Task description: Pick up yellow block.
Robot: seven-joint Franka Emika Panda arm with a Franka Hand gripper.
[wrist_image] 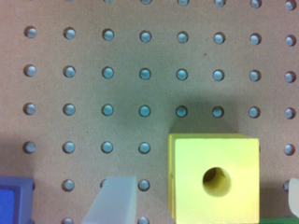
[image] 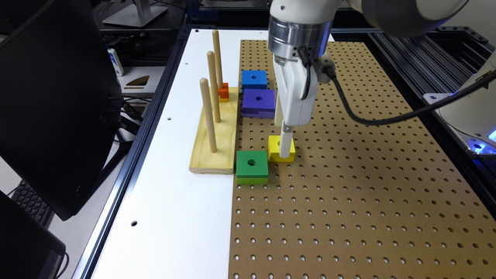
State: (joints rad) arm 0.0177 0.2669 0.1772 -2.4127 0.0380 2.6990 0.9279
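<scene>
The yellow block [image: 276,146] is a small bright cube with a round hole in its top, resting on the brown pegboard [image: 348,174]. My gripper [image: 286,150] has come down right at it. In the wrist view the yellow block [wrist_image: 215,179] lies between the two fingers of the open gripper [wrist_image: 205,200]. One white fingertip [wrist_image: 117,200] stands to one side and the other barely shows at the frame's edge. There is a gap between the block and each finger, so neither touches it.
A green block [image: 252,166] sits just beside the yellow one, toward the exterior view's left. A purple block [image: 258,102] and a blue block [image: 254,79] lie farther back. The wooden peg stand [image: 215,131] with three pegs holds a small orange block [image: 223,92].
</scene>
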